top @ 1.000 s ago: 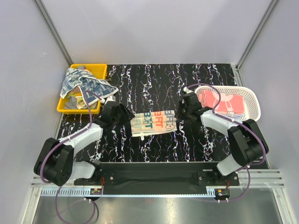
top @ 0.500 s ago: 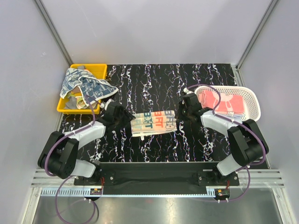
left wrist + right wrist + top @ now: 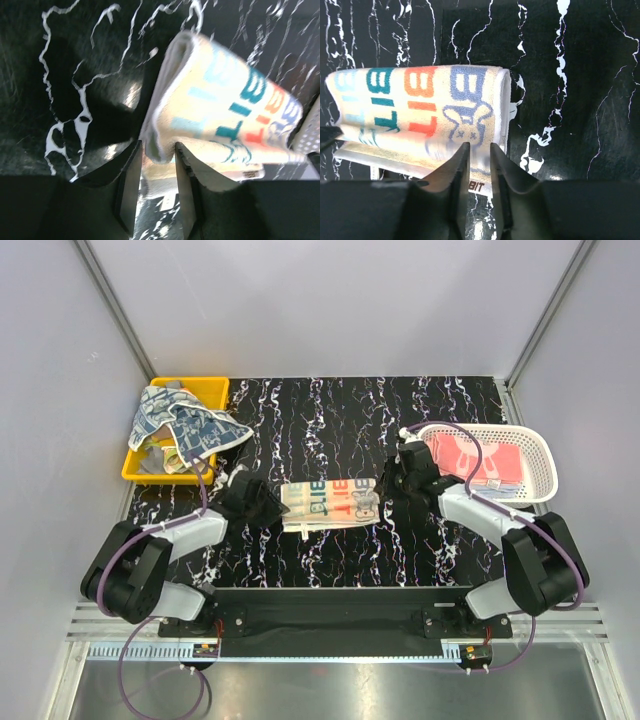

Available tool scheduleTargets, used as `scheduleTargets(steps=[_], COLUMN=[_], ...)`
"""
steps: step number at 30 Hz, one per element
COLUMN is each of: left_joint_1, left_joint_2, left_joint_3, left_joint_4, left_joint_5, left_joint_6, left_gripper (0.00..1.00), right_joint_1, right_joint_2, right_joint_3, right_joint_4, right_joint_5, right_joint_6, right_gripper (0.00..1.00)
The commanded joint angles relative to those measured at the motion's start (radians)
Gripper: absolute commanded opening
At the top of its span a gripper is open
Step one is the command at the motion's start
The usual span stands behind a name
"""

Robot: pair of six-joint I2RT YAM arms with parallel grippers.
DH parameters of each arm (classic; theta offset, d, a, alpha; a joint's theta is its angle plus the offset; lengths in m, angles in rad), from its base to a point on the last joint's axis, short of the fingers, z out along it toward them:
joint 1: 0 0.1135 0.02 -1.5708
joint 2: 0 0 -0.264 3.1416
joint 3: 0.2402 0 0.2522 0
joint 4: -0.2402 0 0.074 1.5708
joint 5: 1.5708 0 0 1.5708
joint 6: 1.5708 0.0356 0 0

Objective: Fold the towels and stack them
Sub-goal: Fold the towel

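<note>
A folded beige towel (image 3: 330,502) with teal, orange and blue lettering and a rabbit figure lies in the middle of the black marbled table. My left gripper (image 3: 272,510) is at its left end. In the left wrist view the towel's (image 3: 225,100) folded corner sits between the parted tips of that gripper (image 3: 157,147). My right gripper (image 3: 383,487) is at the right end. In the right wrist view its jaws (image 3: 477,146) stand slightly apart over the towel's (image 3: 420,110) near edge, with nothing clamped between them.
A yellow bin (image 3: 215,390) at the back left holds crumpled blue-patterned towels (image 3: 185,425). A white mesh basket (image 3: 540,455) at the right holds folded pink towels (image 3: 475,460). Grey walls close in both sides.
The right gripper has gone from shut to slightly open and let the towel's layer drop flat. The left gripper's jaws have narrowed around the towel's left corner.
</note>
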Motion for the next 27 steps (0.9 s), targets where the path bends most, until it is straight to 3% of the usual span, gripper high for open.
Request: scheduleTargets(steps=[1,6,15,27], left_joint_1=[-0.007,-0.013,-0.015,-0.021], left_joint_2=[-0.024,-0.047,-0.062,-0.024], left_joint_3=[-0.034,-0.050,-0.007,0.030], left_joint_4=[0.063,0.074,0.049,0.008], left_joint_5=[0.024,0.038,0.029,0.028], left_joint_6=[0.037,0.063,0.116,0.139], left_gripper=[0.36,0.35,0.42,0.38], right_joint_1=[0.014,0.018,0.041,0.058], right_joint_2=[-0.051,-0.085,-0.048,-0.019], right_joint_3=[-0.017,-0.045,-0.059,-0.088], right_joint_4=[0.002,-0.003,-0.012,-0.011], right_joint_5=[0.000,-0.002,0.003,0.029], right_joint_6=[0.021,0.050,0.079,0.105], right_gripper=[0.31,0.38,0.40,0.45])
